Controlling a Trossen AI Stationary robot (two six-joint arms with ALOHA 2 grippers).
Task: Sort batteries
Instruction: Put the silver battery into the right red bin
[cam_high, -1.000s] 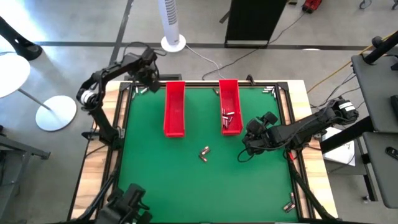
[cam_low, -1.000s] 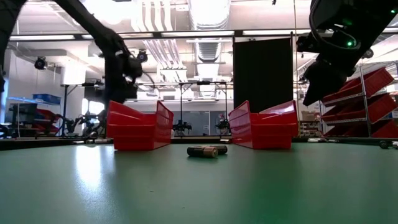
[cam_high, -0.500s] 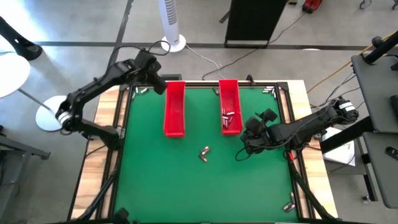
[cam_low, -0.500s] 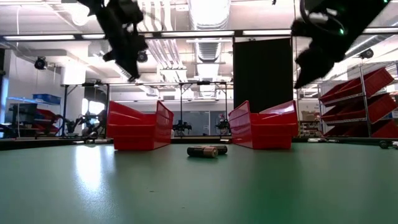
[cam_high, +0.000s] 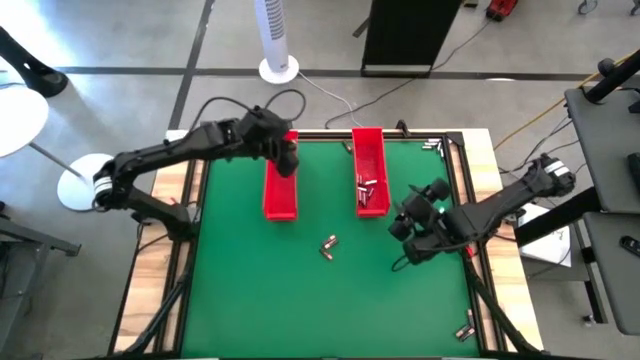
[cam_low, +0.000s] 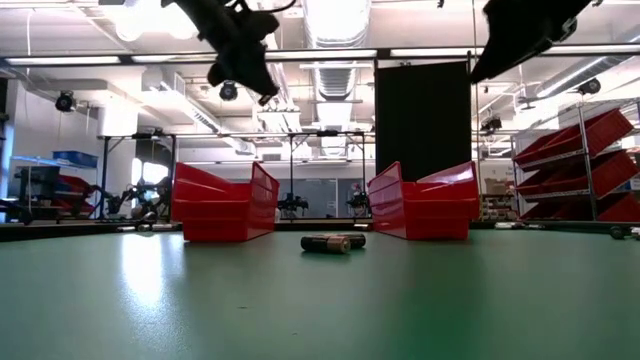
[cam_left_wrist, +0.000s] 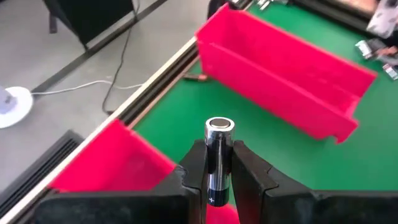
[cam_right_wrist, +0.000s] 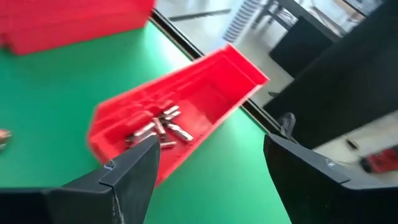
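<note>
L gripper (cam_left_wrist: 219, 180) is pinching a battery (cam_left_wrist: 219, 155) upright, hovering over the left red tray (cam_high: 280, 180). R gripper (cam_right_wrist: 208, 168), fingers spread, seemingly empty, is hanging near right tray (cam_high: 370, 170) w/ batteries (cam_right_wrist: 158, 127).

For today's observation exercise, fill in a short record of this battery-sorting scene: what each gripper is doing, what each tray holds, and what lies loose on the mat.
left gripper: shut on a battery, above the left red tray
right gripper: open, empty, right of the right red tray
right red tray contents: several batteries
left red tray contents: none visible
loose on green mat: batteries at centre
</note>
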